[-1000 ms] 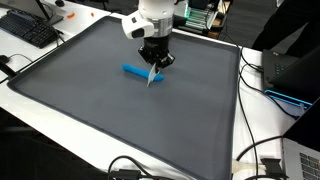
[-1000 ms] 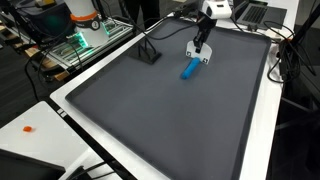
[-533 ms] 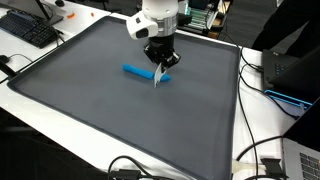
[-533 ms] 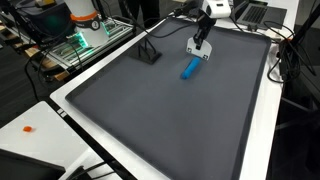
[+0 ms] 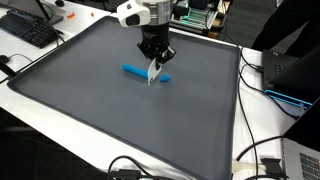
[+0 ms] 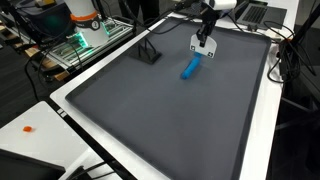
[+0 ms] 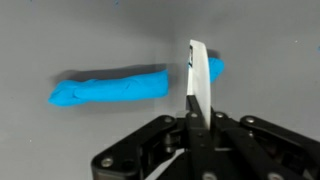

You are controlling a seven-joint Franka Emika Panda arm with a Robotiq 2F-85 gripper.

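Note:
A blue roll of dough (image 5: 140, 71) lies on the dark grey mat (image 5: 90, 90), and shows in both exterior views (image 6: 189, 69). My gripper (image 5: 155, 58) is shut on a thin white blade (image 5: 153, 72), held point down just above the roll's right end. It hangs above the far end of the roll (image 6: 204, 38). In the wrist view the blade (image 7: 198, 72) stands on edge between the fingers (image 7: 195, 118), crossing the right end of the blue roll (image 7: 110, 87). I cannot tell whether the blade touches the roll.
A black stand (image 6: 148, 50) sits on the mat near its far corner. A keyboard (image 5: 30, 30) lies past the mat's edge. Cables and a laptop (image 5: 300, 160) lie along the white table border. A small orange piece (image 6: 28, 128) lies on the white surface.
The gripper has risen a little, lifting the white blade up off the roll's end. The blue roll's long part has stayed in place, but its cut-off right end has shifted right.

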